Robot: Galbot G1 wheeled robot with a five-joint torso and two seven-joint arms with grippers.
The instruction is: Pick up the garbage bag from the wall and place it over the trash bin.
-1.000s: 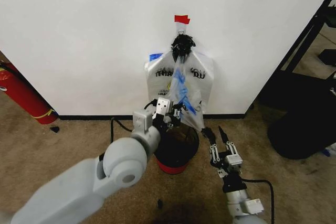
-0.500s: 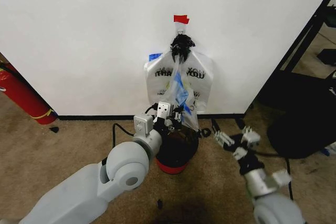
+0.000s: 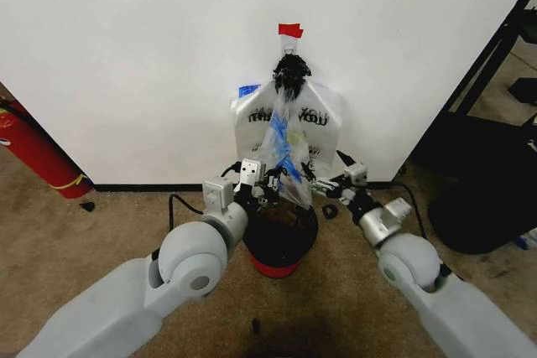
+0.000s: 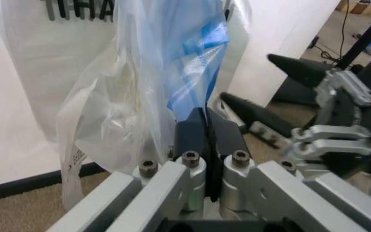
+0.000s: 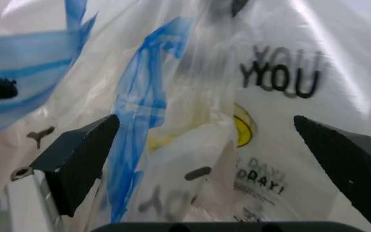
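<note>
Garbage bag (image 3: 284, 150): hangs from a black knot on the wall (image 3: 126, 56), in front of the white smiley bag (image 3: 323, 127), lower end just above the trash bin (image 3: 281, 245).
Left gripper (image 3: 262, 182): fingers pressed together, pinching the bag's lower blue edge.
Right gripper (image 3: 323, 175): fingers spread wide, beside the bag's right side, not touching it.
Clearance: open carpet (image 3: 101, 232) left of the bin; black rack (image 3: 503, 48) at far right.

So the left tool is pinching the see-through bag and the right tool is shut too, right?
Not quite. The left tool is pinching the see-through bag, but the right tool is open. The right wrist view shows its fingers spread wide in front of the bag.
</note>
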